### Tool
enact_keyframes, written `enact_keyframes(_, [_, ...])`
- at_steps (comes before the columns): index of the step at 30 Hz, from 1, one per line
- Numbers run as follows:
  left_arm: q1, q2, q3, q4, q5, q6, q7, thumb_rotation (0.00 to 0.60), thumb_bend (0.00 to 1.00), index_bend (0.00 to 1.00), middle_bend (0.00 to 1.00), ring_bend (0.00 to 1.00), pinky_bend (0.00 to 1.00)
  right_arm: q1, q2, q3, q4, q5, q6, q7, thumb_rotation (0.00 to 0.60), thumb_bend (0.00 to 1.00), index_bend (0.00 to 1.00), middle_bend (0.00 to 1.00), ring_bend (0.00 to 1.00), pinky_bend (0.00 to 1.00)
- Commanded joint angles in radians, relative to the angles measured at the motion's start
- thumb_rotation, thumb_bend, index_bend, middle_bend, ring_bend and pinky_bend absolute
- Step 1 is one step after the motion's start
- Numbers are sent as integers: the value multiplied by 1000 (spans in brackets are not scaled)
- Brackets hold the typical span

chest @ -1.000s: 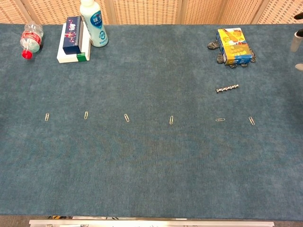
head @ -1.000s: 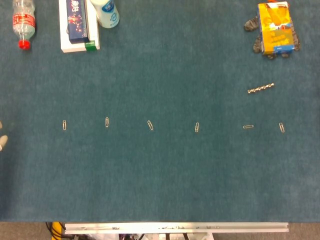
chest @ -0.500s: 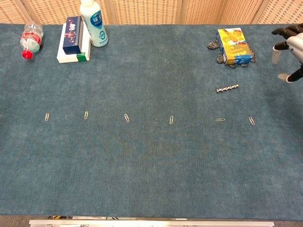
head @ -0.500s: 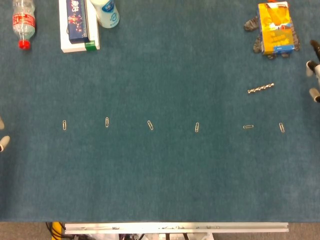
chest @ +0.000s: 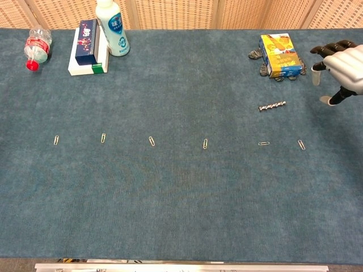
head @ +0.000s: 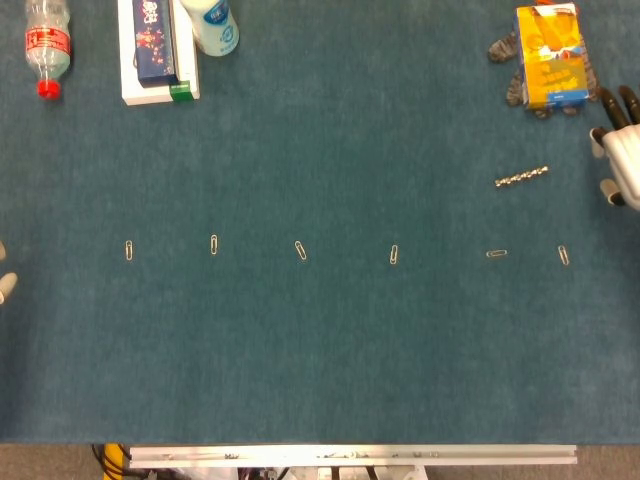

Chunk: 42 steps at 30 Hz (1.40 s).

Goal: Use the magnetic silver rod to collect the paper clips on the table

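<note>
- Over on the right edge of the blue felt table [chest: 181, 204], my right hand [chest: 343, 68] hangs above the cloth with its fingers spread apart and nothing in them, so it's open and empty. In the head view only part of it pokes in from the frame edge [head: 622, 150].
- Just to the left of that hand, the magnetic silver rod [chest: 272, 106] lies flat on the felt, tilted a bit, not touched by anything. Head view shows it too [head: 521, 178].
- Below the rod, six paper clips sit in a loose row across the table: far-left clip [chest: 56, 140], second clip [chest: 103, 137], third clip [chest: 151, 141], middle clip [chest: 205, 144], sideways clip [chest: 264, 143] and far-right clip [chest: 302, 144]. The last two are the ones nearest the rod, and all six are well apart from each other.
- My left hand [head: 5, 280] is barely there, just a couple of pale fingertips at the left edge of the head view, so I honestly can't tell if it's open or closed.
- Up at the back right there's a yellow box [chest: 280, 54] resting on a grey glove [chest: 262, 62].
- Back left: a clear bottle with a red cap [chest: 37, 46] lying down, a dark blue box on a white box [chest: 86, 48], and a white bottle [chest: 112, 27] standing upright beside them.
</note>
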Motion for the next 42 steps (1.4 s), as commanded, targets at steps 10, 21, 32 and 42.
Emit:
enact_keyframes(10, [5,7,2,1,-4,1,-16,600,173,559,495,393,404,38,-37,-7,24,50,-18,-54,600,203,483,65,0,0])
enact_keyframes(21, [17,9,5,5,0,19,-23,600,173,559,495,393,405,77,-82,-17,73,84,-50,-79,600,203,487,65,0,0])
enact_keyframes(32, [11,10,2,4,-4,5,-26,600,173,559,495,393,405,102,-121,-25,116,106,-64,-88,600,203,488,65,0,0])
enact_keyframes(42, [12,11,2,5,-5,5,-31,600,173,559,495,393,406,123,-151,-31,142,116,-70,-101,600,204,491,65,0,0])
